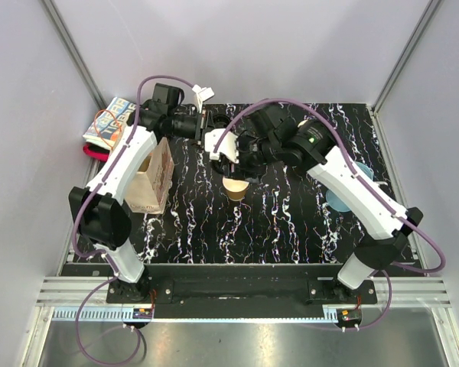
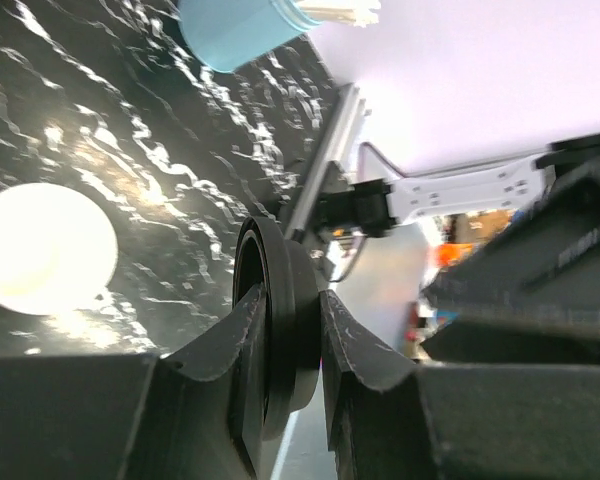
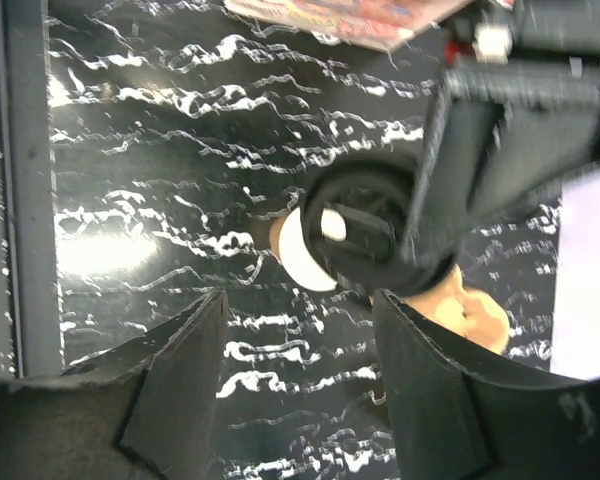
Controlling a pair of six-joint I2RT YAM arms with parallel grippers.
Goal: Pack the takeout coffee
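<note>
The left gripper [image 2: 292, 300] clamps the black lid [image 2: 265, 270] on edge above the table [image 1: 291, 222], partly blocking the empty, spread right gripper [image 3: 298, 305] from the open brown cup [image 1: 236, 188] near a paper bag [image 1: 151, 180].

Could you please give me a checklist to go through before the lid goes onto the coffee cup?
1. Black lid clamped in left claw: ok.
2. Brown cup upright, mouth uncovered: ok.
3. Black lid lined up over Brown cup: not ok, offset to one side.
4. Right claw open and empty: ok.
5. Paper bag open for packing: cannot tell.
</note>
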